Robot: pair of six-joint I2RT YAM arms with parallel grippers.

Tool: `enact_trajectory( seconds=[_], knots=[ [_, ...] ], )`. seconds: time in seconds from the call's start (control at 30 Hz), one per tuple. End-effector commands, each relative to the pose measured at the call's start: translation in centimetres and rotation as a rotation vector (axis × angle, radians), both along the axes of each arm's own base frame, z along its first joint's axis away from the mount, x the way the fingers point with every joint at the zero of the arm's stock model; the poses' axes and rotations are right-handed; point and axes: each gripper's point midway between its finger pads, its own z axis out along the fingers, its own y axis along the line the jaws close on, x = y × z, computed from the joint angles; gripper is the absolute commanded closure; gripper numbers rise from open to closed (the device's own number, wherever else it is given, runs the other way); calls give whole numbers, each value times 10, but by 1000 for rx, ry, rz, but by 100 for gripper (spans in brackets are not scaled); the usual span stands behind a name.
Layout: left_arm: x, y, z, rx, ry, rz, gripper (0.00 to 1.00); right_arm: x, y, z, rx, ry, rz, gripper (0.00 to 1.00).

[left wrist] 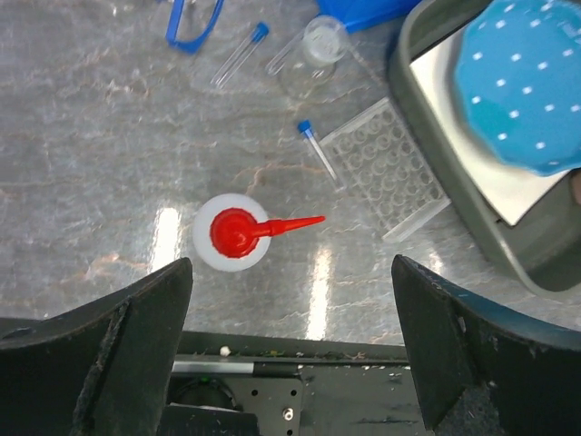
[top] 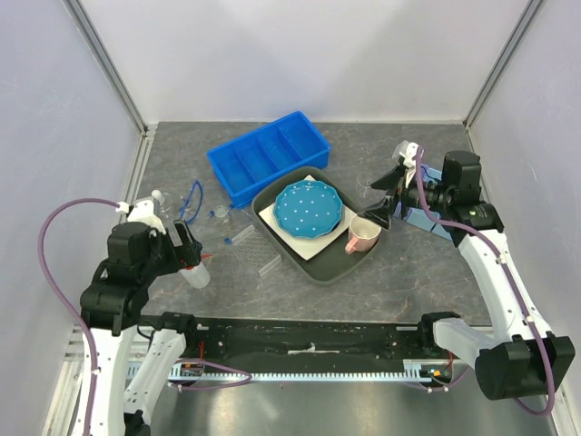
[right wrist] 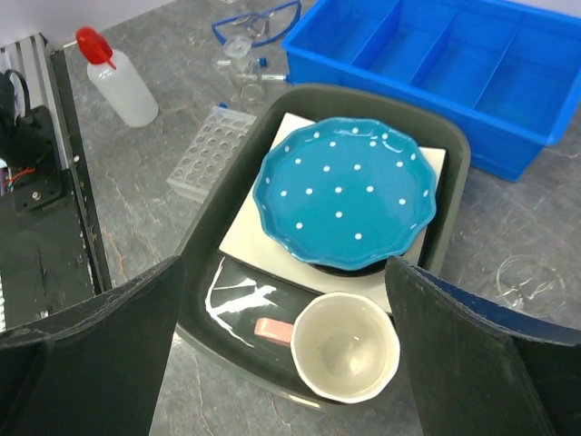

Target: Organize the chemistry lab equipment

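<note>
step in hand: pick-up of the white squeeze bottle, upright on the surface left of the grey tray. left fingers spread, above the bottle, not touching. right fingers spread, over the tray. next move: descend, straddle the bottle body, close without tipping it.

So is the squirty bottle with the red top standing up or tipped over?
Standing up. The squeeze bottle stands on its base on the table, red nozzle on top.
</note>
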Motion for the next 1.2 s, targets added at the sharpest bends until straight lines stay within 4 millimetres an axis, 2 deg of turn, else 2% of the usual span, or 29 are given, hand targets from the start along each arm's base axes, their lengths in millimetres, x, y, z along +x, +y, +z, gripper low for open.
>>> enact_trajectory(
  seconds=[0.0, 0.07, 0.23, 0.43, 0.53, 0.67, 0.77, 0.97, 1.17],
  knots=[
    [2, 11, -24, 18, 112, 87, 4, -8, 6, -8, 3, -77, 79, 2],
    [4, 13, -34, 27, 160, 104, 4, -9, 7, -17, 9, -65, 88, 2],
    [10, 8, -53, 24, 259, 86, 5, -15, 9, -22, 19, -58, 120, 2],
    [18, 7, -64, 37, 346, 87, 5, -24, 11, -30, 30, -47, 156, 2],
    [24, 13, -64, 35, 383, 166, 4, -26, 12, -31, 34, -48, 165, 2],
    [31, 12, -63, -54, 390, 316, 4, -27, 12, -31, 35, -47, 169, 2],
    [27, 23, -66, -63, 390, 442, 5, -29, 13, -32, 38, -46, 173, 2],
    [14, 31, -75, -114, 383, 599, 12, -29, 12, -32, 37, -43, 172, 2],
    [17, 29, -88, -137, 431, 658, 20, -30, 12, -30, 36, -49, 169, 2]
  ],
)
